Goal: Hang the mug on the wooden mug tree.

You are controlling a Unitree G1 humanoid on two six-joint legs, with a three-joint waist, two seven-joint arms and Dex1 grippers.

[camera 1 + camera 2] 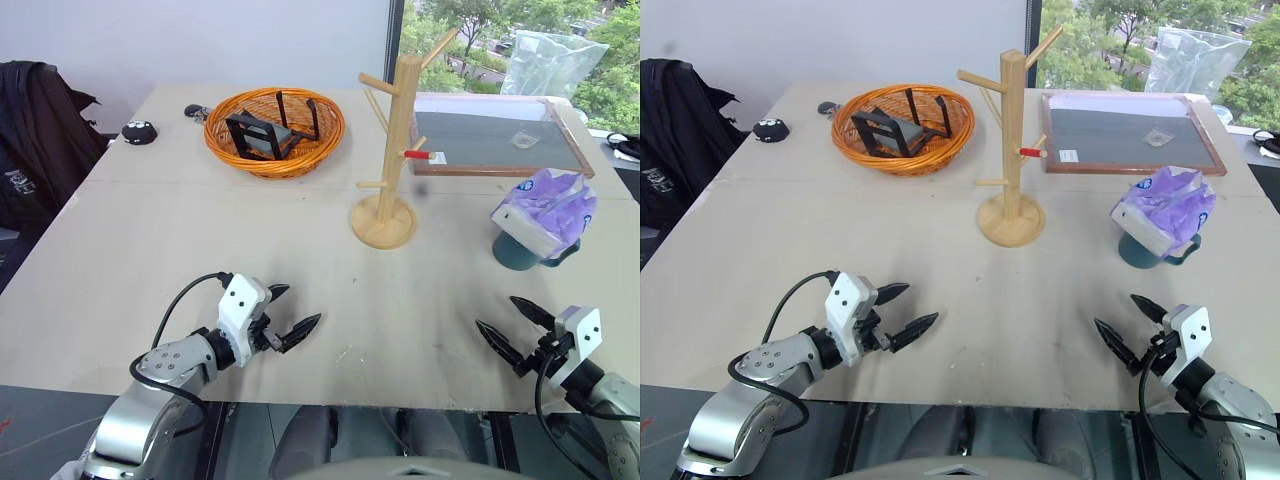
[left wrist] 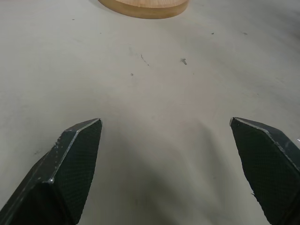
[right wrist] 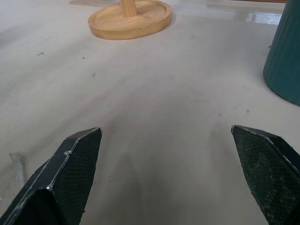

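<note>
Two pincers are seen hovering low over the near edge of the tabletop (image 1: 150,260), both spread wide and holding nothing: the left pincer (image 1: 292,314) left of the middle, the right pincer (image 1: 512,325) near the right. The mug (image 1: 522,250) is found close to the right edge, beyond the right pincer, with a purple-and-white plastic bag (image 1: 548,208) draped over its top. The wooden mug tree (image 1: 392,150) is stood upright near the middle of the tabletop, its pegs bare.

Several risks can be judged from here. If the mug is grasped with the bag left in place, plastic may be pinched instead of ceramic and the grip may slip. The bag could also be dragged along and snagged on a peg. The tree looks light on its round base, so it could be tipped by a sideways push while the handle is threaded on.

Much of the mug is hidden: its rim and inside are covered by the bag, and little of its handle is shown. In the right wrist view it is cut off to a ribbed teal wall.
</note>
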